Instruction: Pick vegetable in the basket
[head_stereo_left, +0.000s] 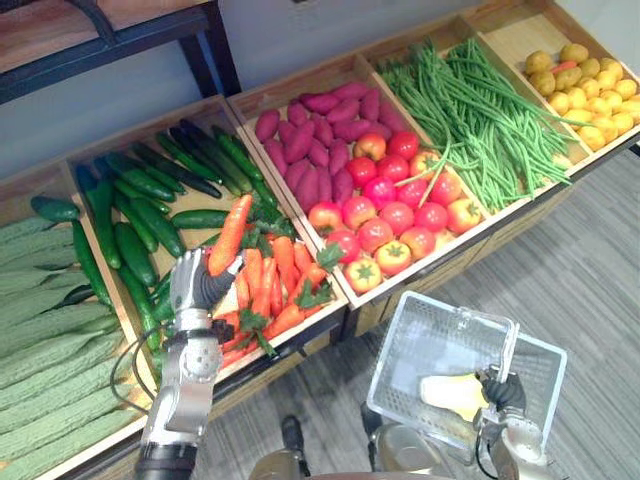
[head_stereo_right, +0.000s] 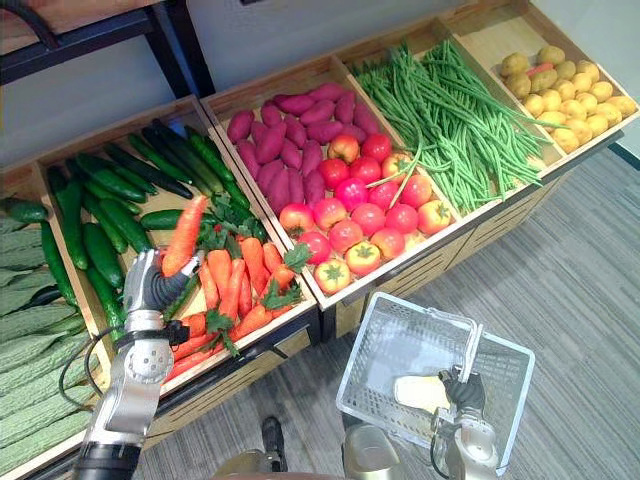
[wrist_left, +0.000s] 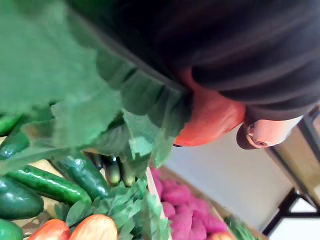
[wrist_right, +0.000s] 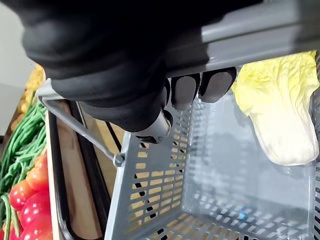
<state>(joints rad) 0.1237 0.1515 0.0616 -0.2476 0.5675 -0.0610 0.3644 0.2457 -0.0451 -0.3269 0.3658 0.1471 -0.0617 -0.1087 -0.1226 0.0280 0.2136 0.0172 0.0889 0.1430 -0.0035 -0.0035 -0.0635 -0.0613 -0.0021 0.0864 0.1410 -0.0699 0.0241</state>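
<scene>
Left hand (head_stereo_left: 196, 282) is clenched round the lower end of a carrot (head_stereo_left: 230, 232). It holds the carrot upright, clear above the carrot pile (head_stereo_left: 272, 272), probably so the leaves don't snag the neighbours. Right hand (wrist_right: 125, 75) is curled round the handle (wrist_right: 260, 30) and holds the basket (head_stereo_left: 405, 375) over the floor. The basket sits low and right of the crates, mouth up, ready to receive. A cabbage (head_stereo_left: 452, 392) lies in it. Carrot and basket are well apart. My read: pick is done, placing is not. Next move is a carry across to the right and a drop clear of the handle.
</scene>
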